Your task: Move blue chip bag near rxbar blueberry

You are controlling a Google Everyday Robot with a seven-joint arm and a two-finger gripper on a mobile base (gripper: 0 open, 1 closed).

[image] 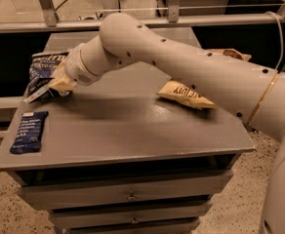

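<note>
**Gripper (54,84) Opening at Blue Chip Bag (39,71) at Left Edge of Cabinet Top**

Nearest the camera, a stack of grey drawers (128,196) was seen under a flat grey cabinet top (132,126), with speckled floor (1,213) showing at the lower left.

On the near-left corner of that top, the rxbar blueberry (29,132) was laid flat, its narrow dark blue wrapper lined with small white text and its long side running roughly front to back.

Further back along the same left edge, the gripper was found opening at the blue chip bag, its tan fingers (60,82) at the bag's right side. The bag was tilted, with its white lettering turned upward and a pale crimped end pointed down toward the cabinet's edge. Whether the bag touched the surface could not be told. It was behind the rxbar blueberry, near it, with a strip of bare grey top between them.

From the gripper, the thick cream arm (181,62) was stretched across to the right side of the view.

Below the arm, toward the right of the top, a brown-and-yellow chip bag (184,94) was lying, partly hidden by the arm and well apart from both blue items.

Beyond the cabinet, a metal rail (45,26) was seen running across the back.
</note>
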